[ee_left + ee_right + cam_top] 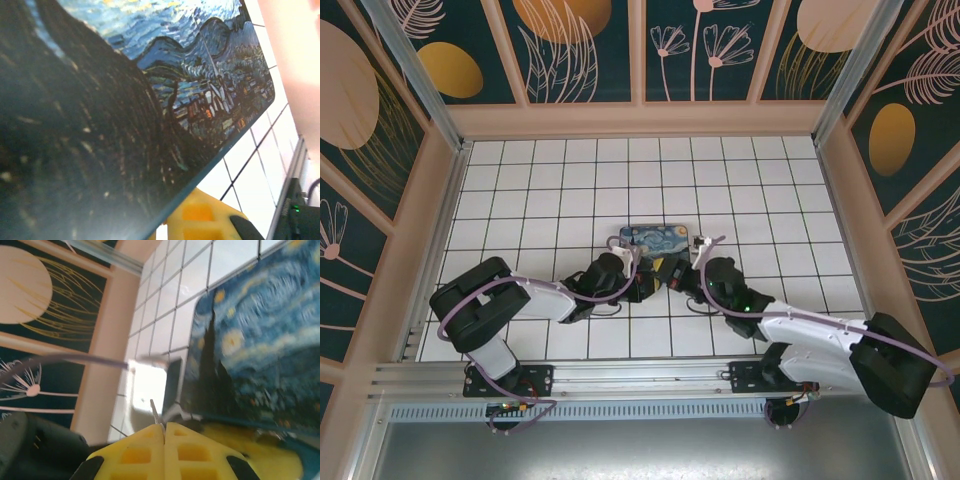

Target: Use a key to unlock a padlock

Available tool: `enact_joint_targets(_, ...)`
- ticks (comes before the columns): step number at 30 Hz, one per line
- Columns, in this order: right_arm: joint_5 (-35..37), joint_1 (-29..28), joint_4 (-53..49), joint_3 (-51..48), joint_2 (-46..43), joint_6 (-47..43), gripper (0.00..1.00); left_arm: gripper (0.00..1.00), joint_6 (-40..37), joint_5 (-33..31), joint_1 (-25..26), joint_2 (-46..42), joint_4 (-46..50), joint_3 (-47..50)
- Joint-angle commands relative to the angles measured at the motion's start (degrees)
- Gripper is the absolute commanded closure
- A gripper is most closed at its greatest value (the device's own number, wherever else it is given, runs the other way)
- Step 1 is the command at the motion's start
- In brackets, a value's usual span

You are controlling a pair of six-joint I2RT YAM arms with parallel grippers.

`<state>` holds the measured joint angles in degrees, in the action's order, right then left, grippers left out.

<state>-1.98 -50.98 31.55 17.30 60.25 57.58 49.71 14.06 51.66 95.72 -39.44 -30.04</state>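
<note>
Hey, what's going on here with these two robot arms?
The two arms meet in the middle of the tiled table, just in front of a painted box. The right gripper is shut on a thin metal blade, apparently the key, which sticks out from between its fingers. The left gripper is shut too, right beside the box. Whether it holds the padlock can't be told.

A white tiled floor (570,180) carries one blue painted box (658,238).
</note>
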Motion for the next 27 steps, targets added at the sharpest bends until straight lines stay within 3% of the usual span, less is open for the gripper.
enact_joint_targets(1, 2.6, -1.2, 0.4, -4.9, -3.8, 2.2, 1.00, 1.00, 2.0, 4.4, -0.6, -0.6, -1.1, -1.4)
enact_joint_targets(12, 9.5, -6.0, -0.3, -16.2, -16.0, 8.6, 1.00, 1.00, 2.7, 6.9, -2.4, -0.9, 0.6, -2.2)
enact_joint_targets(27, 13.2, -9.1, -3.1, -21.0, -17.3, 13.6, 1.00, 1.00, 11.1, 15.9, -4.3, 2.2, -9.0, -0.8)
